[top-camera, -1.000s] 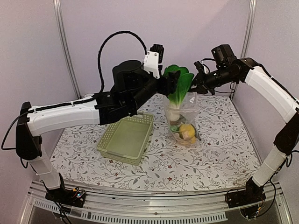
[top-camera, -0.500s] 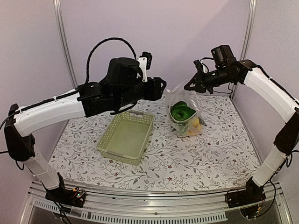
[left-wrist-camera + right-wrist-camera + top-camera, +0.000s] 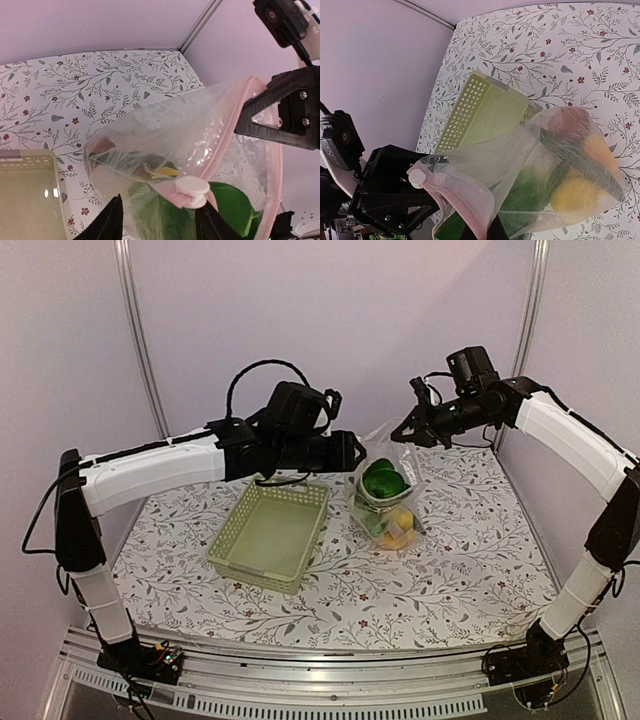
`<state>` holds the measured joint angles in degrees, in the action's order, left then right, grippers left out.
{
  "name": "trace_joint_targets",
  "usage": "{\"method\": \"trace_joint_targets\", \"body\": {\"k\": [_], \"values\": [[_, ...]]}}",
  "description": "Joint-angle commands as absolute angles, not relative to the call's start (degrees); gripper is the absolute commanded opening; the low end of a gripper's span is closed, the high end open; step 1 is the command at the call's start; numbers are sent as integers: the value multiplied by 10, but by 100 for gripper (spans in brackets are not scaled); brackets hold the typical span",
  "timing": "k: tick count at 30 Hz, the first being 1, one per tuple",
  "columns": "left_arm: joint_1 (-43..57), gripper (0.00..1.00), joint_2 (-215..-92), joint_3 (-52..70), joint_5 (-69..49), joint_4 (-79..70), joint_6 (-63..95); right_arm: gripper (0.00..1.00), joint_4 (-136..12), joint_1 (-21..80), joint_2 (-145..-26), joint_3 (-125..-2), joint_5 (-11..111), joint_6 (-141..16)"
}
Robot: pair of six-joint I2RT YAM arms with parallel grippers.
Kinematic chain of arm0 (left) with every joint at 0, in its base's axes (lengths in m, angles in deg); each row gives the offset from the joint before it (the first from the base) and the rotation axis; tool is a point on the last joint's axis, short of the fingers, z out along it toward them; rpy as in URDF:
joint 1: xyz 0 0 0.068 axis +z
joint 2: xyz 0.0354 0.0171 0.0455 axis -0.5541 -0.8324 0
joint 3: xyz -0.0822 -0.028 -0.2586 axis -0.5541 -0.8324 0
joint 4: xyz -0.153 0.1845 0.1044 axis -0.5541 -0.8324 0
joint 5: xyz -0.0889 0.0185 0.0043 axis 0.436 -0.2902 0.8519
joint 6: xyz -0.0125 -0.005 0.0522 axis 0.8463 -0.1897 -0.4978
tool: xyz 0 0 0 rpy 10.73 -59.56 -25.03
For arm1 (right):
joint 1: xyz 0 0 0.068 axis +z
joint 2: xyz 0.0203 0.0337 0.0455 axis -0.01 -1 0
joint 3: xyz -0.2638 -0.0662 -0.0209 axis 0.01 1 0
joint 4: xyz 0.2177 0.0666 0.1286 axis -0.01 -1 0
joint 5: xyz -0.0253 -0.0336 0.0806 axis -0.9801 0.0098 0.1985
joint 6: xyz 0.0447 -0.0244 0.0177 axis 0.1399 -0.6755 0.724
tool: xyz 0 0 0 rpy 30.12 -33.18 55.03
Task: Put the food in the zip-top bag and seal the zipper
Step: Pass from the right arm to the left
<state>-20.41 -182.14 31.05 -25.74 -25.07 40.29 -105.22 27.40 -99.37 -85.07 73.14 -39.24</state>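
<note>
The zip-top bag (image 3: 388, 502) hangs upright over the table with its mouth open. My right gripper (image 3: 408, 432) is shut on the pink zipper (image 3: 470, 200) at the mouth's right side. Inside lie the food pieces: green bok choy (image 3: 383, 480), a yellow fruit (image 3: 575, 195), an orange one (image 3: 600, 150), a long green cucumber (image 3: 572, 159) and a reddish-brown piece (image 3: 570, 120). My left gripper (image 3: 160, 222) is at the mouth's left end, its dark fingers (image 3: 112, 220) apart on either side of the bag's edge and the white slider tab (image 3: 192, 189).
The pale green lattice basket (image 3: 270, 535) stands just left of the bag, under my left forearm. The floral tablecloth (image 3: 470, 570) covers the table. Walls with metal posts (image 3: 140, 340) close in the back and both sides.
The bok choy has dropped from my left gripper into the bag. The left arm drew back leftward, then came down to the bag's mouth with narrower jaws. The right gripper kept its hold.
</note>
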Motion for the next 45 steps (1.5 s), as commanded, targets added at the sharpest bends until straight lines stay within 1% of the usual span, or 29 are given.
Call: {"method": "trace_joint_targets", "body": {"k": [1, 6, 11, 16, 17, 19, 23, 28, 29, 30, 31, 32, 34, 37, 38, 39, 40, 41, 42, 43, 45], "values": [[-201, 48, -1821, 331, -221, -274, 415, 0, -1024, 278, -1000, -846, 745, -406], [-202, 46, -1806, 343, -232, -298, 409, 0, -1015, 282, -1003, -837, 740, -410], [-203, 47, -1808, 349, -223, -313, 411, 0, -1005, 283, -1010, -837, 743, -411], [-202, 43, -1880, 442, -242, -436, 428, 1, -992, 284, -1022, -832, 751, -414], [-201, 41, -1893, 460, -251, -460, 432, 0, -991, 285, -1023, -832, 752, -414], [-199, 32, -1910, 488, -264, -499, 447, 1, -989, 288, -1028, -834, 750, -416], [-192, 20, -1903, 483, -268, -508, 453, 1, -997, 295, -1029, -845, 740, -427], [-183, 20, -1910, 506, -260, -547, 448, 1, -1004, 300, -1032, -858, 726, -432], [-182, 16, -1911, 513, -263, -557, 444, 1, -1005, 301, -1034, -860, 726, -432], [-182, 6, -1908, 516, -263, -559, 439, 1, -1008, 302, -1035, -863, 725, -431], [-182, 0, -1905, 517, -262, -554, 432, 1, -1012, 304, -1035, -867, 724, -430], [-181, 0, -1903, 518, -255, -539, 422, 1, -1024, 311, -1036, -883, 718, -429], [-172, 0, -1904, 547, -223, -493, 414, 0, -1093, 328, -1050, -970, 681, -452], [-172, 0, -1937, 687, -194, -442, 429, 0, -1228, 343, -1091, -1174, 594, -485], [-175, 0, -1947, 713, -211, -440, 430, 0, -1252, 341, -1096, -1193, 561, -485], [-172, 0, -1952, 703, -233, -437, 432, 0, -1252, 335, -1093, -1167, 535, -486], [-162, 0, -1954, 671, -233, -425, 436, 0, -1236, 322, -1076, -1101, 526, -494], [-148, 0, -1958, 647, -212, -418, 460, 0, -1221, 297, -1066, -1047, 557, -497], [-140, 0, -1966, 645, -172, -406, 497, 0, -1225, 279, -1060, -1026, 593, -494], [-140, 0, -1978, 658, -138, -392, 498, 0, -1234, 276, -1061, -1042, 598, -487], [-154, 0, -1991, 692, -192, -403, 481, 0, -1227, 290, -1040, -1064, 541, -487]]}}
